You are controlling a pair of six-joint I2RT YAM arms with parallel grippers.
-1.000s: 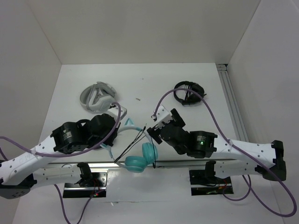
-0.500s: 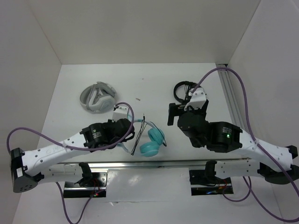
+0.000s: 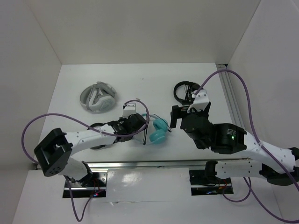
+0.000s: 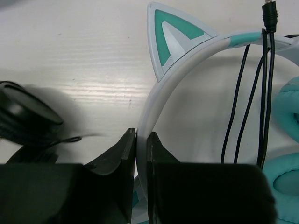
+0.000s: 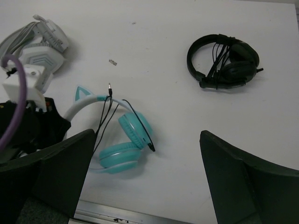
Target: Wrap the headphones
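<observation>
Two white arms reach in from the bottom edge of the top view over a white desk [image 3: 140,79] walled on three sides. The left arm lies low, bending in from the lower left toward the centre. The right arm comes in from the lower right with its wrist raised above the desk.

The left hand [image 4: 141,140] is clenched on the white headband of the teal headphones [image 5: 133,130], its two dark fingers pressed against either side of the band at the bottom centre of the left wrist view. The right hand [image 5: 147,140] is spread wide and grasps nothing; its fingers frame the lower corners of the right wrist view, with the teal headphones seen far below between them.

Those headphones lie on the desk just below the centre of the top view, between the two hands. Their two round earcups sit side by side, and the band arches away toward the left hand.

Grey-white folded headphones [image 3: 97,98] rest in the upper left part of the desk, well apart from the smaller black headphones [image 3: 187,92] at the upper right.

Several strands of the thin black cable [image 4: 243,102] run across the headband on the right side of the left wrist view. A teal-and-white cat ear [image 4: 170,37] stands on the band at top centre there, and the cable's plug [image 4: 269,16] lies just beyond the band at the upper right.
</observation>
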